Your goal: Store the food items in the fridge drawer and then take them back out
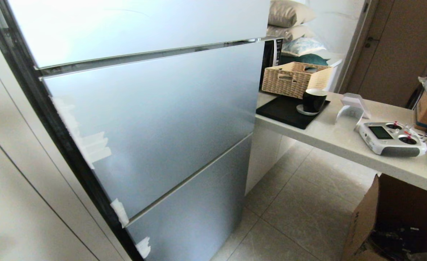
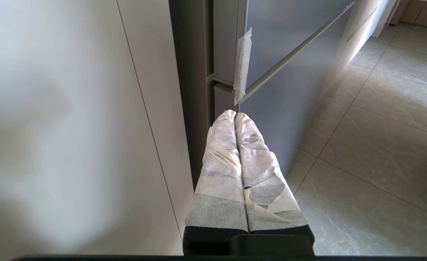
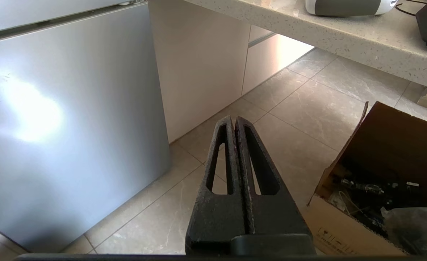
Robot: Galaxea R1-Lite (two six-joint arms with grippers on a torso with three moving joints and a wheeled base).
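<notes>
On your left, the left gripper [image 2: 235, 115] has its taped fingers pressed together, empty, near the taped left edge of the closed fridge [image 1: 155, 119]. The right gripper [image 3: 234, 121] is likewise closed on nothing, above the floor [image 3: 307, 108] beside the cardboard box [image 3: 380, 174]. You can't see the food items or the fridge drawer.

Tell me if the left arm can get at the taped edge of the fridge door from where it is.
Probably yes. The left gripper, fingers shut, points straight at the tape strip on the closed fridge door, with nothing between them.
</notes>
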